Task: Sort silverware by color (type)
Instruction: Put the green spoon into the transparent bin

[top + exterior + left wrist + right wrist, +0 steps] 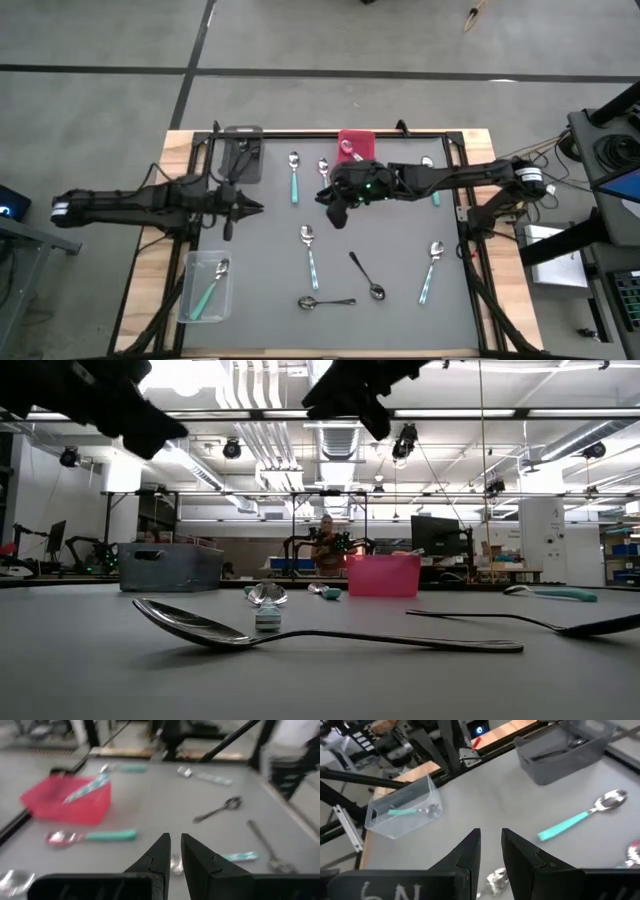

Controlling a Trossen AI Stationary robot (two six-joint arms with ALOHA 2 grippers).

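- Clear bin (190, 262), far left of the red bin (355, 136) and nearer the table's front edge: it holds a teal-handled spoon (208, 292), so I take it as the teal pile.
- My left gripper (255, 208) hovers left of the red bin, fingers a narrow slit, holding nothing. It is moving.
- Grey bin (243, 130), level with the red bin and to its left, has dark pieces in it.
- My right gripper (337, 217) hangs just in front of the red bin, well above the table, fingers narrowly apart and empty.
- I judge I am between picks. The nearest loose teal-handled spoon (311, 258) lies just left of the red bin, almost beneath my right fingers.
- Next: spread wider, drop straight down, pinch the flat handle.
- Two dark spoons (365, 274) lie further front, unsorted.
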